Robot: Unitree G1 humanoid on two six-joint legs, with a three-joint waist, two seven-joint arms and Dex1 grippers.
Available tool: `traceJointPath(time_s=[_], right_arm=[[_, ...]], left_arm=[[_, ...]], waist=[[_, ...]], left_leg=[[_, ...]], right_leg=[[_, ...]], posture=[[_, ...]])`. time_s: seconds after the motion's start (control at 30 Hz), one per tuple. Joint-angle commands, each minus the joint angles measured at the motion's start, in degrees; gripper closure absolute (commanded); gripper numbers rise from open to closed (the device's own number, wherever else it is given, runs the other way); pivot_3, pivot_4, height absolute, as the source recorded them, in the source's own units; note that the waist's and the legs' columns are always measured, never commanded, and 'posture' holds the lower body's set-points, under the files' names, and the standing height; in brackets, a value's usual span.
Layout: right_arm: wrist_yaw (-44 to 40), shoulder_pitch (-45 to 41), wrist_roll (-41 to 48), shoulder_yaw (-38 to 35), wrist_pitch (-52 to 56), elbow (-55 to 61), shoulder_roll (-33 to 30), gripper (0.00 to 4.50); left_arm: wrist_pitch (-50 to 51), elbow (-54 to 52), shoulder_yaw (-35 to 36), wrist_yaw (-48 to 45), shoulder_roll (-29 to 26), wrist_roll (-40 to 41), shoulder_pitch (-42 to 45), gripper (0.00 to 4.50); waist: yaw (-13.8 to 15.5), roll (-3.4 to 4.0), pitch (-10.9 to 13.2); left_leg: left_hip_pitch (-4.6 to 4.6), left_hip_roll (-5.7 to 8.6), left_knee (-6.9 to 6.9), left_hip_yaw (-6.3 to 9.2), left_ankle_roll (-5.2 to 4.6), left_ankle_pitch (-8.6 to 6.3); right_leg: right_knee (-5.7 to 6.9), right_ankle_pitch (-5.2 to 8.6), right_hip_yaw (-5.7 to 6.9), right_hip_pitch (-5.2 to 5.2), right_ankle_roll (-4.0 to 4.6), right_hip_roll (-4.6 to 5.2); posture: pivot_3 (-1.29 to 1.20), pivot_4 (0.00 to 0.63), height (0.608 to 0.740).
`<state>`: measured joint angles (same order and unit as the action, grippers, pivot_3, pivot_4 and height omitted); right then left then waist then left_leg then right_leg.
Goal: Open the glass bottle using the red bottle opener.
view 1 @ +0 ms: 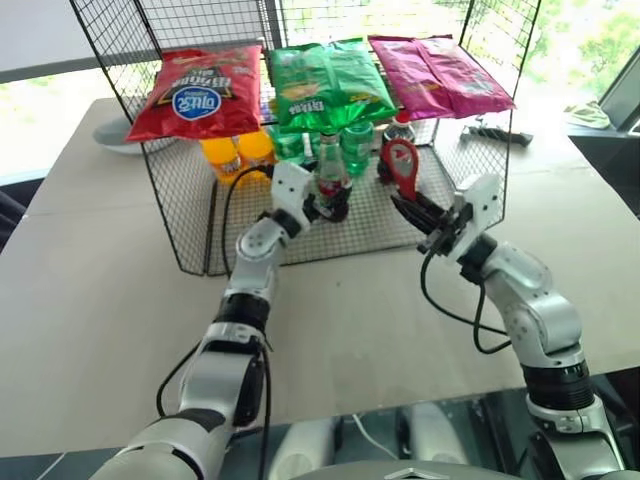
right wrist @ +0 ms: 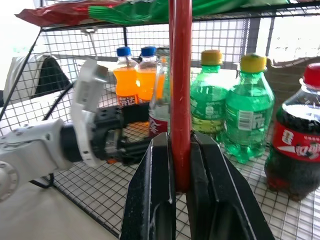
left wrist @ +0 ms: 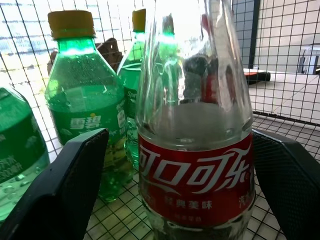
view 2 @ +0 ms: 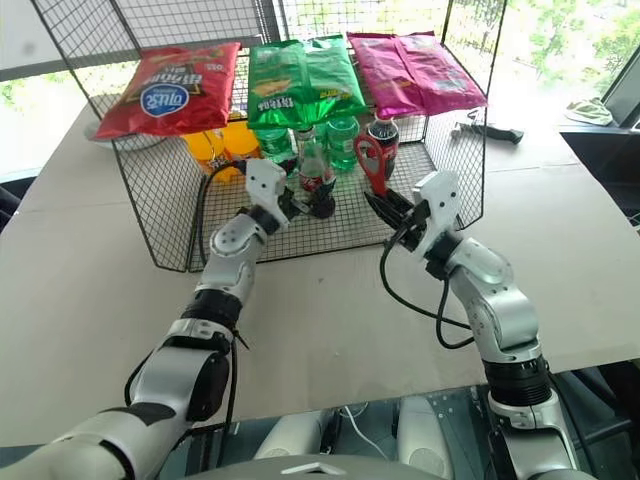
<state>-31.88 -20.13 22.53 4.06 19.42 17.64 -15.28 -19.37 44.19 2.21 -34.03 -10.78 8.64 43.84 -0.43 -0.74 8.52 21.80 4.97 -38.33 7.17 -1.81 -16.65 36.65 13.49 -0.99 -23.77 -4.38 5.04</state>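
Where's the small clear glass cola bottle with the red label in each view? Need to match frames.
Left eye view: small clear glass cola bottle upper centre, between the open left end effector's fingers.
Right eye view: upper centre.
Left wrist view: centre foreground.
Right wrist view: mostly behind the red bottle opener, a sliver left of it.
Shared landmark: green plastic bottles.

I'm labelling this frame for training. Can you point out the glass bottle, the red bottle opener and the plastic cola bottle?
glass bottle [left wrist: 196, 180]: left wrist view, red label band.
red bottle opener [right wrist: 180, 100]: right wrist view, flat red shaft.
plastic cola bottle [right wrist: 296, 142]: right wrist view, red label.
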Motion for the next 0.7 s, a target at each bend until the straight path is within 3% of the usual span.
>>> traceJointPath(time_s=[0.03,0.1,0.23,0.27,0.37,0.7], right_arm=[[0.6,0.27,-0.75,0.17,-2.11,2.71,0.48,4.5],[0.67,0.29,-1.1,0.37,-2.51,2.46,0.72,4.5],[0.51,0.21,-1.65,0.47,-3.28,1.77,0.99,4.5],[0.43,0.2,-1.74,0.41,-3.38,1.66,0.99,4.5],[0.3,0.28,-1.84,0.23,-3.59,1.48,0.9,4.5],[0.5,0.68,-1.83,-0.6,-3.76,1.22,0.6,4.5]], left_arm=[[-1.63,1.66,0.28,-1.61,0.73,0.58,2.15,0.01],[-2.01,2.43,0.84,-1.91,1.1,1.0,2.77,0.01],[-1.38,1.51,1.93,-2.39,1.72,2.45,2.74,1.55],[-1.4,0.98,2.01,-2.56,1.71,2.5,2.45,1.7],[-0.8,-2.06,2.05,-2.75,1.23,2.47,0.72,1.69],[18.49,-38.58,-2.33,-11.14,-4.61,9.81,-16.28,1.69]], waist=[[-0.19,-0.01,0.0],[-0.28,0.0,0.0],[-0.18,-0.01,0.0],[-0.2,-0.01,0.0],[-0.34,-0.01,0.0],[-0.52,-0.01,0.0]], left_leg=[[0.0,0.0,-0.01,0.0,0.0,0.0],[-0.01,0.0,-0.02,0.0,0.0,0.0],[-0.01,0.0,-0.06,0.03,0.0,0.0],[0.0,0.01,-0.07,0.03,0.0,0.0],[0.0,0.02,-0.06,0.03,0.0,0.0],[0.0,0.0,-0.04,0.09,0.0,0.0]], right_leg=[[0.0,0.0,0.01,0.0,0.0,0.0],[0.04,0.0,0.0,0.0,0.0,0.0],[0.07,0.0,0.01,0.01,0.0,0.0],[0.07,0.0,0.01,0.01,0.0,0.0],[0.06,0.0,0.0,0.0,0.0,0.0],[0.11,0.0,-0.16,-0.11,0.01,-0.04]], posture=[[0.0,0.15,0.74],[0.0,0.15,0.74],[0.0,0.15,0.74],[0.0,0.15,0.74],[0.0,0.15,0.74],[0.0,0.15,0.74]])
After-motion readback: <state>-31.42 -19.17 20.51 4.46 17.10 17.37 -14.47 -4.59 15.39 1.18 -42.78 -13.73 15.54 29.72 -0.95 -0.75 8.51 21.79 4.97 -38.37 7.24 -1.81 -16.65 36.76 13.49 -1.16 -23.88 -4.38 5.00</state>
